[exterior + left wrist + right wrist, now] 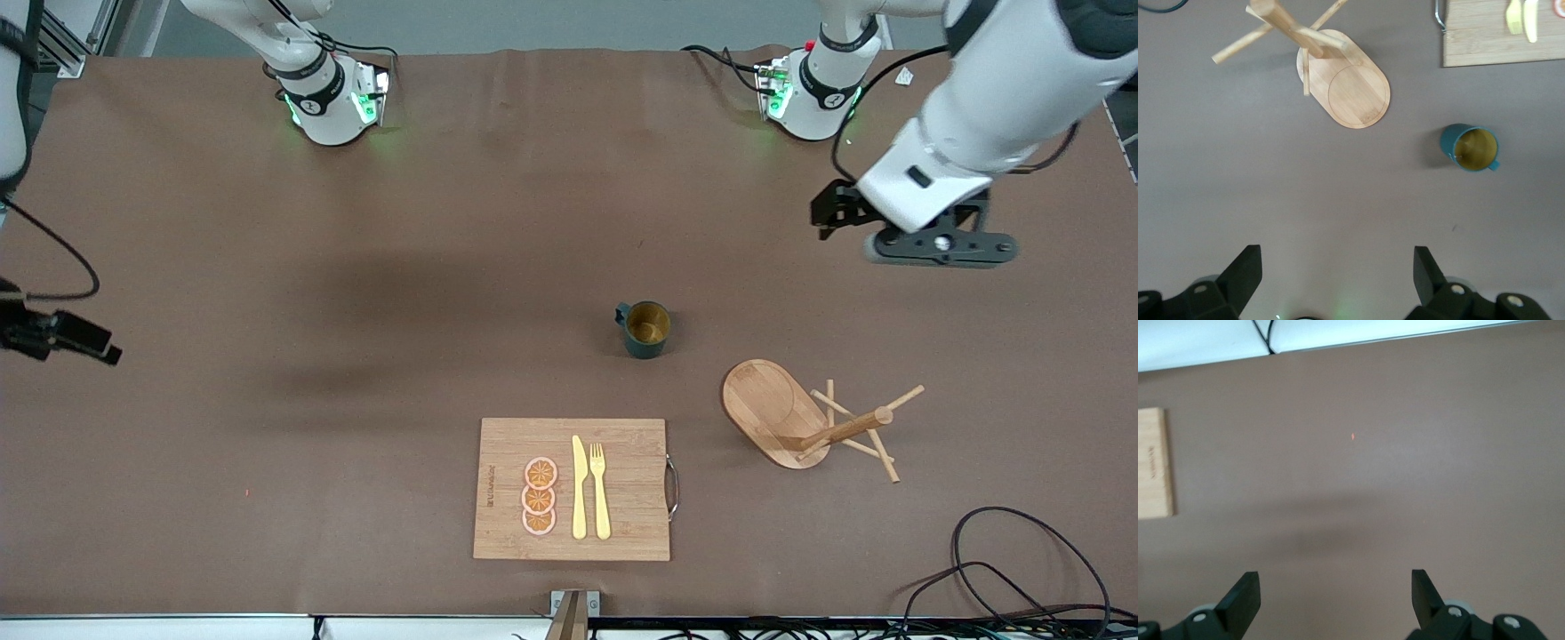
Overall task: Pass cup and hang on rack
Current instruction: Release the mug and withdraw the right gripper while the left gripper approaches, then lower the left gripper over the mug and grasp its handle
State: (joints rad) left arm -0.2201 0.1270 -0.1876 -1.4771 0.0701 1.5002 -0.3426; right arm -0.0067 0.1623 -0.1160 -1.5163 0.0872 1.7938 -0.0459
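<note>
The dark teal cup with an ochre inside stands upright on the brown table near its middle; it also shows in the left wrist view. The wooden rack stands on its oval base nearer to the front camera than the cup, toward the left arm's end; the left wrist view shows it too. My left gripper hangs open and empty over bare table, apart from the cup and rack. My right gripper is open and empty over bare table at the right arm's end.
A rectangular bamboo cutting board with orange slices, a yellow knife and fork lies near the front edge. Its edge shows in both wrist views. Black cables lie at the front corner.
</note>
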